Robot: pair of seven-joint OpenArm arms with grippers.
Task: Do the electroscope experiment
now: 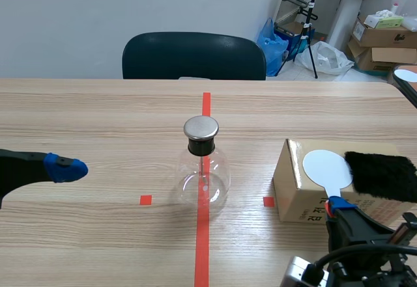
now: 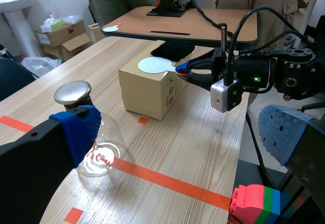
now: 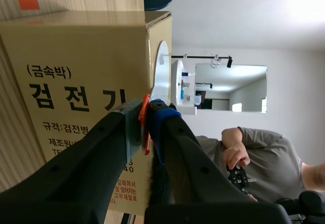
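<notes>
The electroscope (image 1: 203,170), a clear glass flask with a round metal cap, stands on the red tape line at the table's middle. To its right a cardboard box (image 1: 293,192) carries a white disc paddle (image 1: 326,168) and a black fur pad (image 1: 381,175). My right gripper (image 1: 340,204) sits at the box's near edge, shut on the paddle's red handle (image 3: 144,122), with the white disc (image 3: 161,76) ahead of the fingers. My left gripper (image 2: 180,130) hovers open to the left of the flask (image 2: 109,153), nothing between its blue pads (image 2: 76,127).
A dark chair (image 1: 194,56) stands behind the table's far edge. Cardboard boxes (image 1: 381,36) and bags lie on the floor at back right. Beyond the box stands a second table (image 2: 177,28) with people behind it. Coloured toy bricks (image 2: 254,203) lie by the table's near edge.
</notes>
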